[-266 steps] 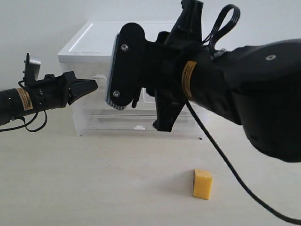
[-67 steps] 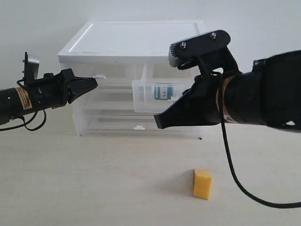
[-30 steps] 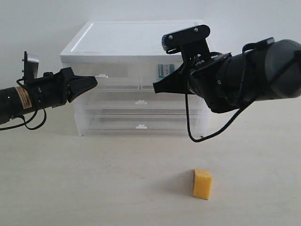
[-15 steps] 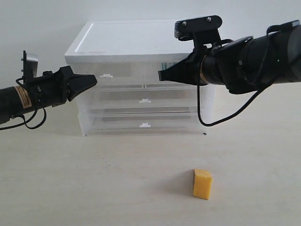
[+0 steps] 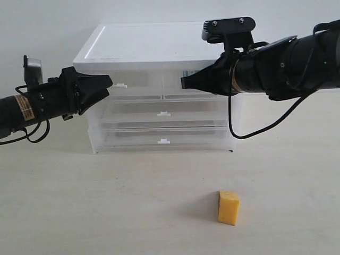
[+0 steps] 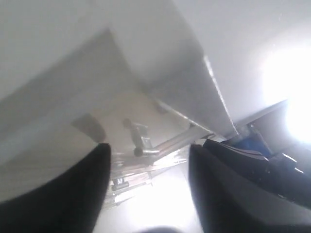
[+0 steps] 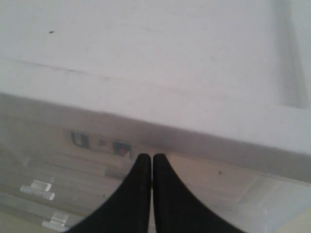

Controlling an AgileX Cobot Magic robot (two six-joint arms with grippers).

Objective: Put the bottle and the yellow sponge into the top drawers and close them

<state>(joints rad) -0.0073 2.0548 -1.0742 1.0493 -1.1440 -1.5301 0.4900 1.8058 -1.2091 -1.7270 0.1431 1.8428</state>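
— How's the light?
— Soft and even in the exterior view. The yellow sponge (image 5: pixel 228 207) throws only a faint shadow leftward on the table (image 5: pixel 106 212).
— And the wrist views?
— The left one is blurred, with white glare blown out along one edge. The right one is hazy and soft.

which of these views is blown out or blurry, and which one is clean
Left wrist view: blown-out glare patches, whole frame soft. Right wrist view: soft and dim, no glare. Exterior view: sharp, evenly lit, the yellow sponge casts only a faint shadow.

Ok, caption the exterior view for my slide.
Open left gripper and shut right gripper at the front of a white-topped translucent plastic drawer cabinet; small yellow foam sponge lies on the table.
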